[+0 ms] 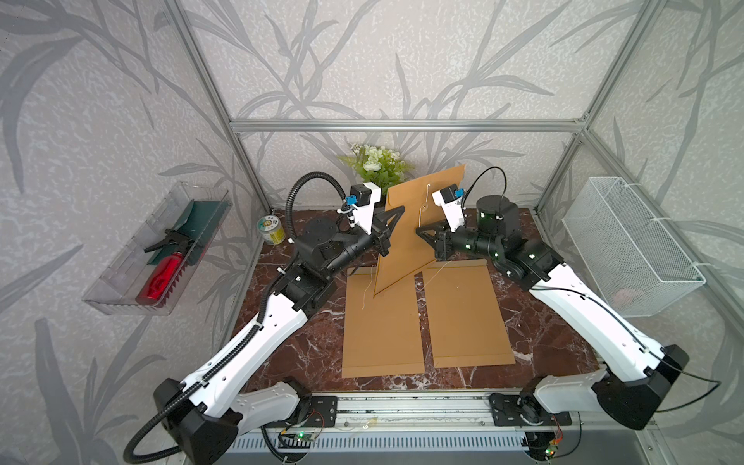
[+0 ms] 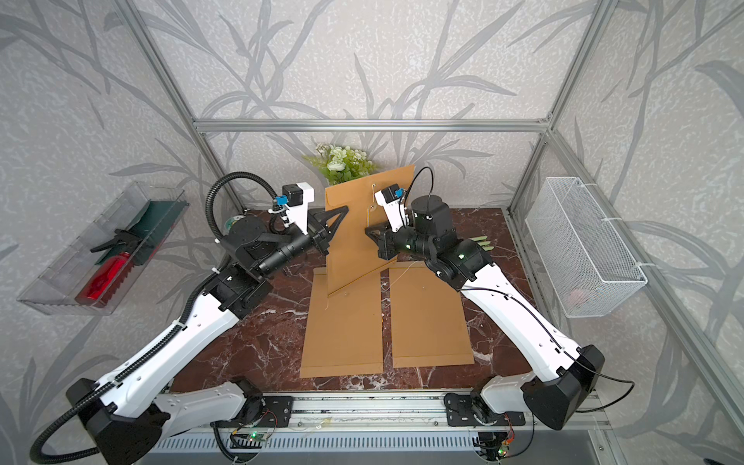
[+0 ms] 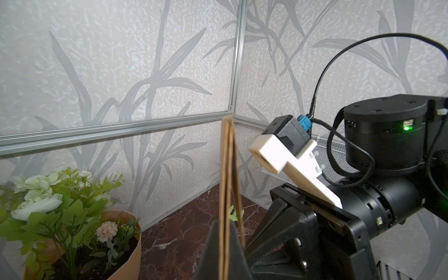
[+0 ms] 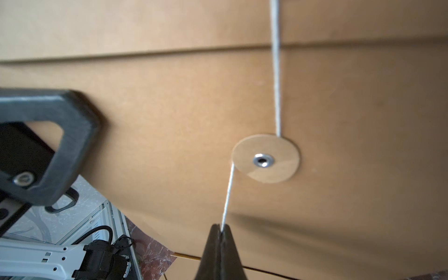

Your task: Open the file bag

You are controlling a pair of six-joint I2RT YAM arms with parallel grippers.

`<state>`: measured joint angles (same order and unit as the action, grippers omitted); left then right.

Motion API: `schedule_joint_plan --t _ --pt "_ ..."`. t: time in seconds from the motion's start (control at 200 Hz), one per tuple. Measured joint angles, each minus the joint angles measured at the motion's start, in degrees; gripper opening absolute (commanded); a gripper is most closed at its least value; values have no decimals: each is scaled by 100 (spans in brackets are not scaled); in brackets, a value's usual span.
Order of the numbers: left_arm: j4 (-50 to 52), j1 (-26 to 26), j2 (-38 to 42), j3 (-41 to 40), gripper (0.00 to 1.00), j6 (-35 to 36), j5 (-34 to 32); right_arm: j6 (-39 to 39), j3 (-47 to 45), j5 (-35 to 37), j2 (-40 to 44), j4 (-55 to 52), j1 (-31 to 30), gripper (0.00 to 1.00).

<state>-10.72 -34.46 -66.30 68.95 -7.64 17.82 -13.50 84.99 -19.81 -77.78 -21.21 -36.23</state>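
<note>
A brown paper file bag (image 1: 406, 237) (image 2: 350, 241) stands upright above the marble table, one lower corner near the flat bags. My left gripper (image 1: 398, 211) (image 2: 342, 211) (image 3: 226, 225) is shut on the bag's edge (image 3: 226, 174), pinching its layers. My right gripper (image 1: 418, 230) (image 2: 367, 231) (image 4: 220, 226) is shut on the bag's white string (image 4: 228, 194). The string runs taut to the round paper disc (image 4: 265, 157) with a metal rivet, then on past the flap's fold.
Two more brown file bags (image 1: 382, 322) (image 1: 467, 314) lie flat side by side mid-table. A potted plant (image 1: 376, 163) stands at the back. A small tin (image 1: 271, 229) sits back left. A clear tray (image 1: 161, 249) and wire basket (image 1: 628, 245) hang on the side walls.
</note>
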Motion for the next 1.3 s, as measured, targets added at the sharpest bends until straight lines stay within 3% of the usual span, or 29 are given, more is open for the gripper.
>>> schedule_joint_plan --t 0.7,1.3 --pt "223 2 238 0 0 254 -42 -4 -164 334 107 24 212 0" --pt "442 2 254 0 0 404 -11 72 -48 306 179 -201 780 0"
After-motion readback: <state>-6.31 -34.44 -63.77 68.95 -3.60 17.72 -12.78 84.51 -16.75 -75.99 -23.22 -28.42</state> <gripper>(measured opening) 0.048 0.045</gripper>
